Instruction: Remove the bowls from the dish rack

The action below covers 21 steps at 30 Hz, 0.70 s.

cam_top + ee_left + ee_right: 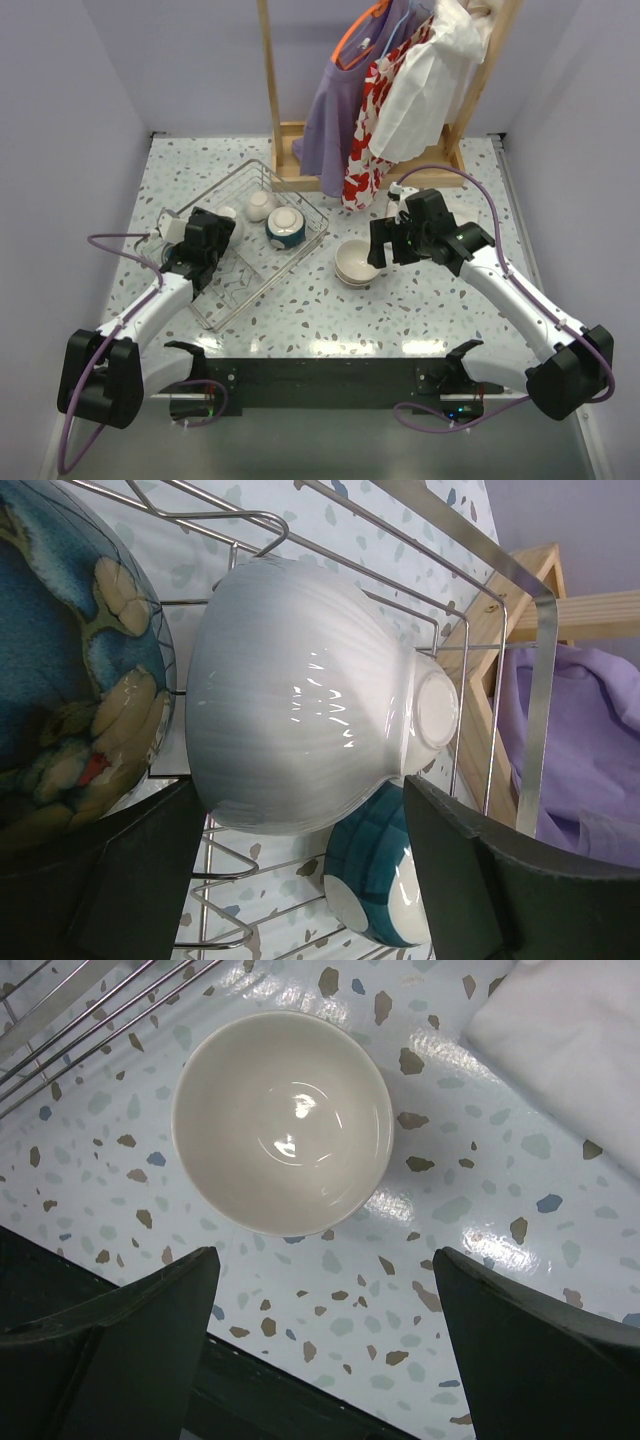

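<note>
In the silver wire dish rack (540, 680), the white ribbed ceramic bowl (300, 695) is found on its side, foot toward the rack's wall, straddled by the spread, unclamped left fingers (470, 870).

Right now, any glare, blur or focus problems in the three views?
Left wrist: white bowl sharp with small glints, the fingers soft. Right wrist: two glints inside the beige bowl, a glare patch on the tabletop. Top external: even light, soft shadows, nothing blurred.
</note>
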Motion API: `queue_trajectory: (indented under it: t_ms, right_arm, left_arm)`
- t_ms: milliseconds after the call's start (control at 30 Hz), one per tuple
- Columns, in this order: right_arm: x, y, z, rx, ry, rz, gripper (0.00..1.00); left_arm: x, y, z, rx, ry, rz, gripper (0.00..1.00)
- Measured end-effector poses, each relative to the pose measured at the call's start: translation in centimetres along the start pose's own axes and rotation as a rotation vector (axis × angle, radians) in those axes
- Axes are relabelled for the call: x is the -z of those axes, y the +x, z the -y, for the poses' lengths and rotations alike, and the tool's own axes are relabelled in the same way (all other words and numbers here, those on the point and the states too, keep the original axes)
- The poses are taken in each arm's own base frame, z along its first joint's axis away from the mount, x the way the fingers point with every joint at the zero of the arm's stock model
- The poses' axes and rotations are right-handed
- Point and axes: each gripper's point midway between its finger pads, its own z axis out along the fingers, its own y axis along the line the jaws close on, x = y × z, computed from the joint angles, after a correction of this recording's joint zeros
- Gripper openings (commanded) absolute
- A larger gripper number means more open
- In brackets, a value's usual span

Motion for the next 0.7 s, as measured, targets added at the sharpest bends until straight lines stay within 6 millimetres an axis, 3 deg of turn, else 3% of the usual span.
queue_trajectory:
  t_ms: [333,700]
  right_arm:
    - [-0.01,0.00,0.01,0.001,0.000,0.000,0.93]
    - [-0.20,0.50,0.23,0.012,0.004,-0.013,0.93]
  left_arm:
    - [-0.04,-0.04,0.30,0.018,-0.003,-0.001,0.92]
    - [-0.62,0.05,0.30,0.060,-0.083,-0.011,0.90]
